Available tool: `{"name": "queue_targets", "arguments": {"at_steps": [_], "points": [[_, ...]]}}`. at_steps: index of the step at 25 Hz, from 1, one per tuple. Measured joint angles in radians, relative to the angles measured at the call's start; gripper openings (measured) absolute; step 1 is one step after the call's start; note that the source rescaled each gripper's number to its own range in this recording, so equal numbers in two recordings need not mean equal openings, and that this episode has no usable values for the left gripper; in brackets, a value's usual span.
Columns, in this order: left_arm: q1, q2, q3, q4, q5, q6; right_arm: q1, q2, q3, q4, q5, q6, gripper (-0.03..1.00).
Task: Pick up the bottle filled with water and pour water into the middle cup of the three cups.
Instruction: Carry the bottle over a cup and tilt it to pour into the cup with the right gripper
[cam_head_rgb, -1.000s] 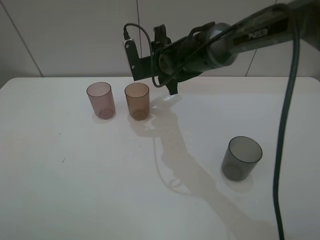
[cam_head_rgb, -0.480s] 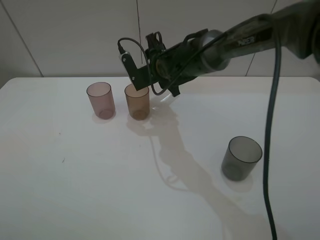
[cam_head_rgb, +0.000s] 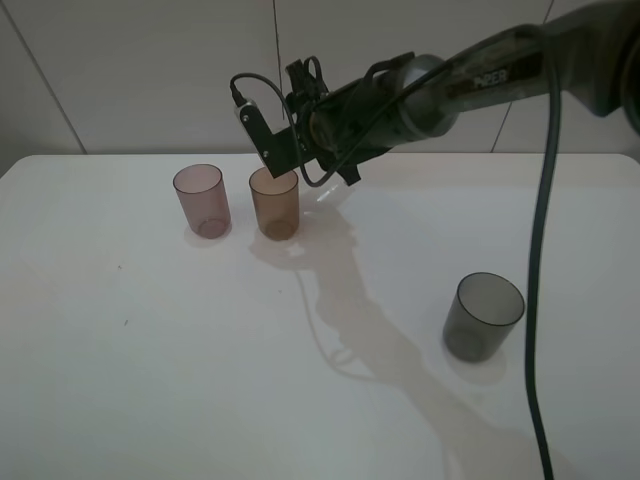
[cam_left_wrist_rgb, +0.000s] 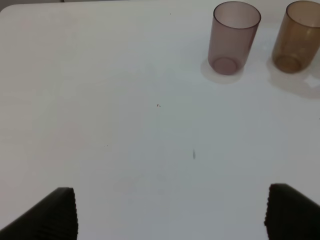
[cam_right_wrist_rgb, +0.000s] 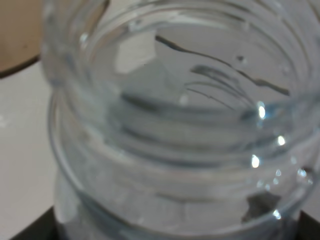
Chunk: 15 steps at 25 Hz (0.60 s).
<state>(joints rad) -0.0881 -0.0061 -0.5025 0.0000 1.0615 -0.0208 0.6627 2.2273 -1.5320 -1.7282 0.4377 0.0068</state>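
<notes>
Tumbler of smoky-grey translucent plastic (cam_head_rgb: 484, 315) stands upright nearest the high camera on the white table (cam_head_rgb: 150, 380), well apart from the right pincer (cam_head_rgb: 340, 178), on its camera side. Farther back, the amber-brown translucent plastic tumbler (cam_head_rgb: 274, 201) stands upright just beside and below that pincer, toward the left of the high view. The pinkish-mauve translucent plastic tumbler (cam_head_rgb: 201, 199) stands farther from the pincer on the same side, apart from the amber one. The right pincer hangs above the table, clenched on the small clear plastic bottle (cam_right_wrist_rgb: 175, 125). In its wrist view the uncapped, wide threaded neck fills the picture, dark jaw edges show at either side of the body, and a brown patch of the amber tumbler shows past the neck. From the high camera the bottle is only a faint glint under the pincer. White lettering on the black arm (cam_head_rgb: 480, 75) behind the pincer is too blurred to read surely. The left pincer (cam_left_wrist_rgb: 172, 215) is released, its dark fingertips (cam_left_wrist_rgb: 55, 215) wide apart over the table. The mauve and amber tumblers stand well ahead of it.
</notes>
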Motion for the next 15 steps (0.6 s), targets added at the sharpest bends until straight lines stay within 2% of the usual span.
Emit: {"name": "queue_targets", "arguments": {"at_steps": [10, 15], "points": [[0.000, 0.000, 0.000, 0.000, 0.000, 0.000, 0.000, 0.000, 0.000, 0.000, 0.003, -0.110, 0.00], [0.000, 0.000, 0.000, 0.000, 0.000, 0.000, 0.000, 0.000, 0.000, 0.000, 0.004, -0.129, 0.00]]}}
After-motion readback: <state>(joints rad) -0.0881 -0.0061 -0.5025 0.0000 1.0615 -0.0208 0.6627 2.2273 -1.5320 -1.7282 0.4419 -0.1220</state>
